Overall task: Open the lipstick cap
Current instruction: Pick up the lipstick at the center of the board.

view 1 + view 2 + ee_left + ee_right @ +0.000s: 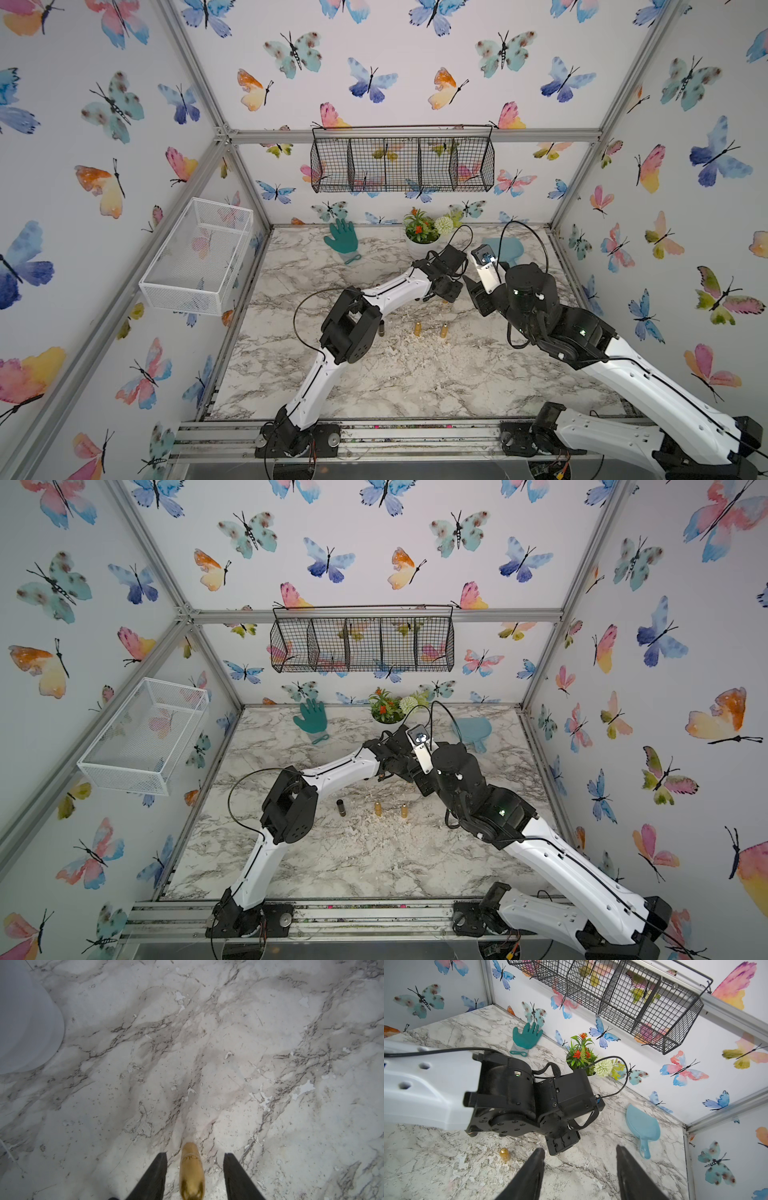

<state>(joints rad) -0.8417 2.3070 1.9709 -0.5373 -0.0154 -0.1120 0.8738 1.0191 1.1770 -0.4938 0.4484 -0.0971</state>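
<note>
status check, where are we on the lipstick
Left gripper open, straddling the gold lipstick, not touching it. Right gripper open, empty. Nothing in the way.

Lower end of gold lipstick (192, 1169) and roots of left fingers (154, 1178) beyond the wrist view's edge

On the marble table (415, 382), near the back edge, a green glove (341, 241) lies flat, a potted plant (422, 232) stands beside it, a blue scoop (641, 1124) lies further along; a black wire basket (401, 166) and a white mesh basket (178, 297) hang on the walls.
</note>
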